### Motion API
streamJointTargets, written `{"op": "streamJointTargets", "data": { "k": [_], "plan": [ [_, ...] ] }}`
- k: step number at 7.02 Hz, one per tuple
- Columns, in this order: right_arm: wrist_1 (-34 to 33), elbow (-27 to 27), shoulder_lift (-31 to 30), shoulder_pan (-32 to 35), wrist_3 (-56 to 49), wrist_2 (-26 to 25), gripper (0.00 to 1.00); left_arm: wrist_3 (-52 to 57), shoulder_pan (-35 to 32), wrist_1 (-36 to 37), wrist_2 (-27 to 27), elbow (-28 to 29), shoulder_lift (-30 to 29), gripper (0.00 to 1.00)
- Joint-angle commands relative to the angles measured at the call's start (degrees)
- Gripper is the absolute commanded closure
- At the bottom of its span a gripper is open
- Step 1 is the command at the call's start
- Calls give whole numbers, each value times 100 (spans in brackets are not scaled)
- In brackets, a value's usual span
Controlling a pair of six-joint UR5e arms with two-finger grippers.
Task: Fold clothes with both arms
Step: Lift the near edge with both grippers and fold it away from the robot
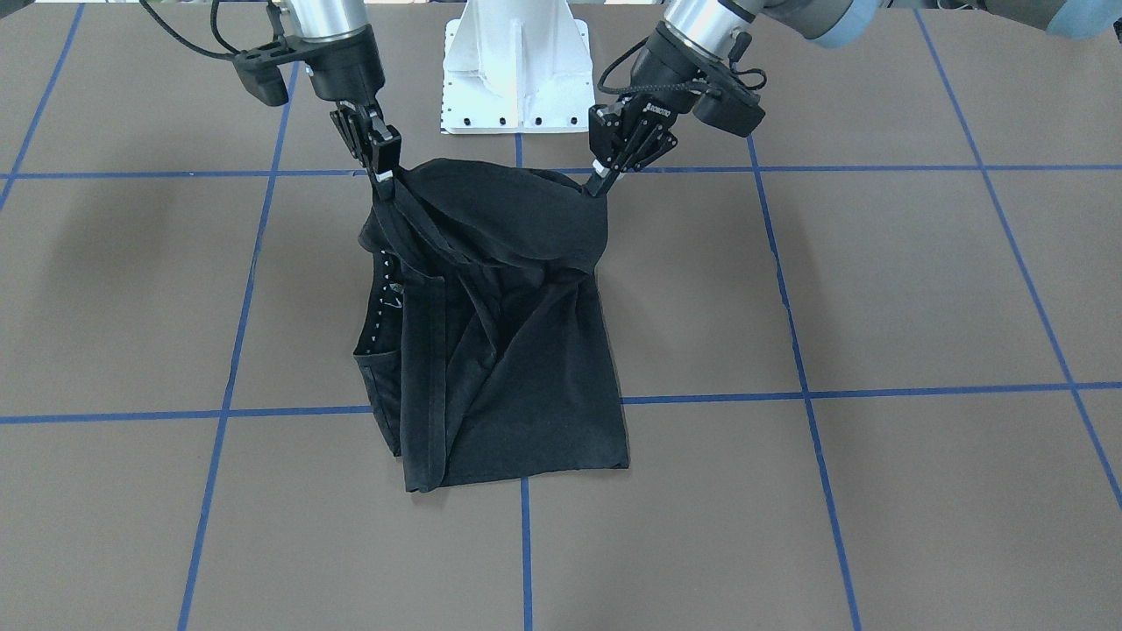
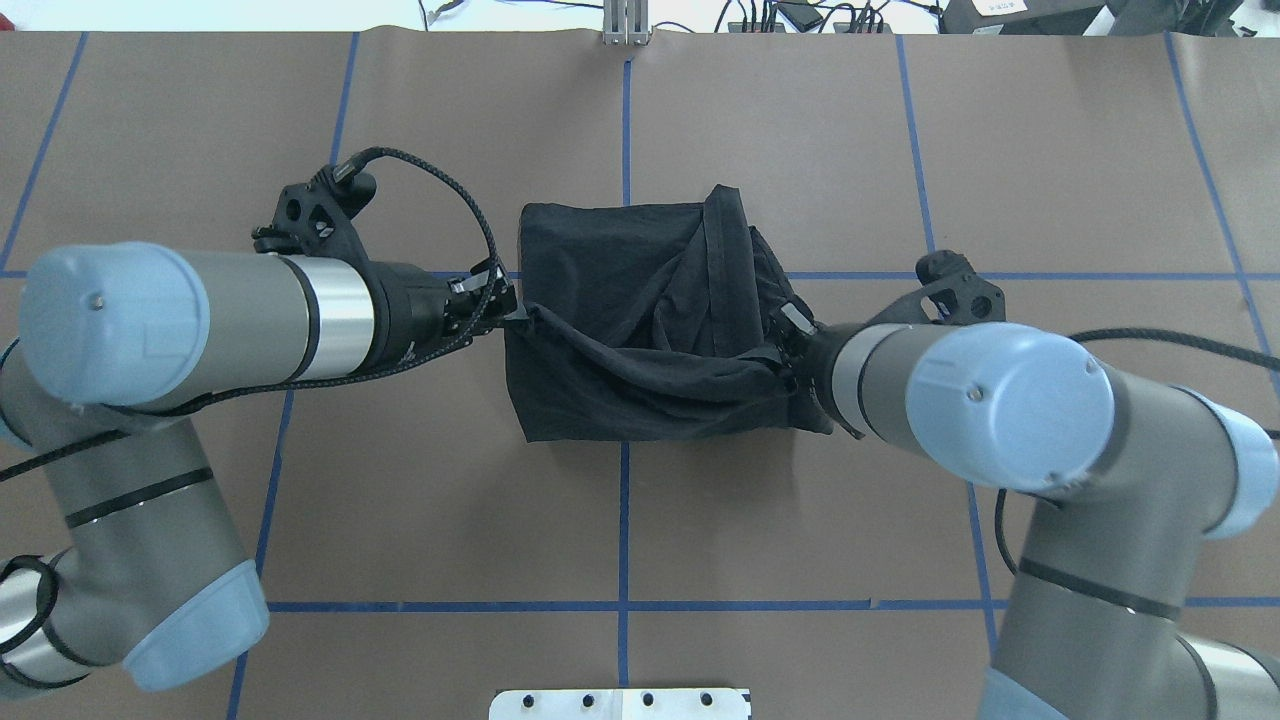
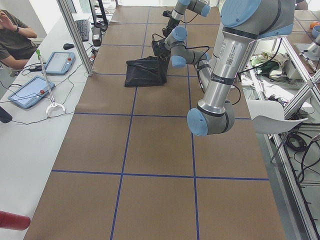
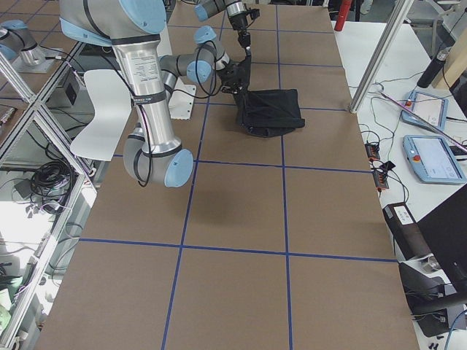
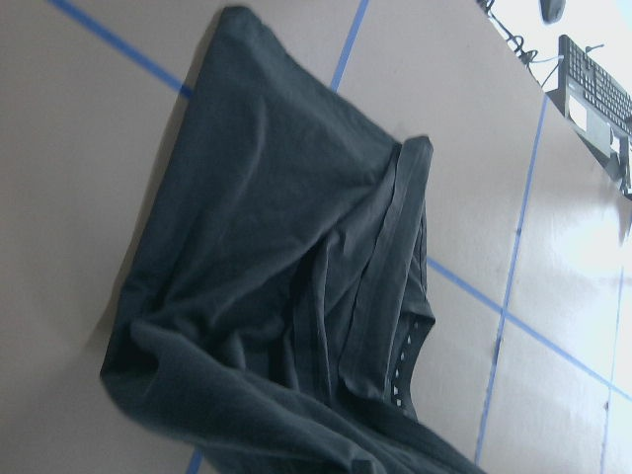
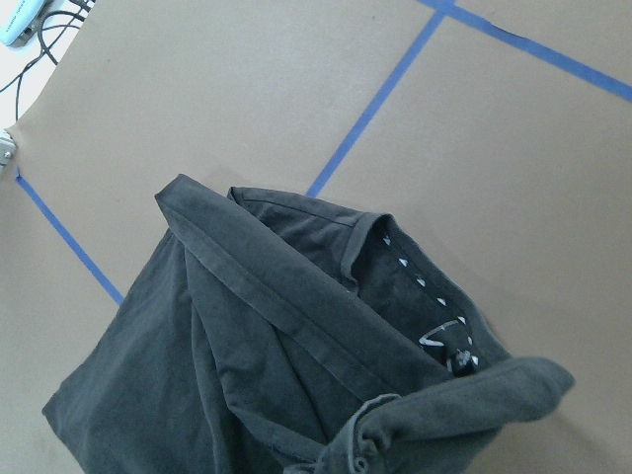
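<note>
The black garment sits near the middle of the bench (image 1: 877,289), just in front of the white pedestal (image 1: 515,70). Its far part lies flat on the surface and the edge nearer the robot is raised between the two arms. The left fingers (image 1: 605,180) are pinched narrow on one raised corner. The right fingers (image 1: 384,166) are closed on the other, where the cloth gathers into a thick roll. The lifted edge sags between them in a slack curve. The garment looks light, limp and not at all fragile, so it will likely drape and trail after whatever corner is carried, holding no shape of its own. A thin pinch of such cloth could slip under a hard pull. The best holds are probably the outer corners of one edge, kept apart enough that the span runs straight and gives a clean fold line. Much is hard to read: no large print shows, only a row of white marks along an inside edge on the right side. The outline is lost among the creases, and I cannot tell for certain which edge is being held. From overhead the right fingers are mostly covered by wrist and cloth, neither wrist camera shows its own fingers, and both side views are too small to help
</note>
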Motion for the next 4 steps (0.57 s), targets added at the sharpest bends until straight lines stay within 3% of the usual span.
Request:
{"op": "streamJointTargets", "data": {
  "k": [1,3,4],
  "plan": [
    [56,-1309,797,640,-643,374,100,282,-468,-156,-10,1053,-513,100],
    [152,-2434,1447,1071,-1241,804,100,414,-802,-1102,-1,2458,-997,100],
    [727,-3179,1711,1360,-1470,1015,100,563,-935,-1429,25,3275,-1356,100]
  ]
}}
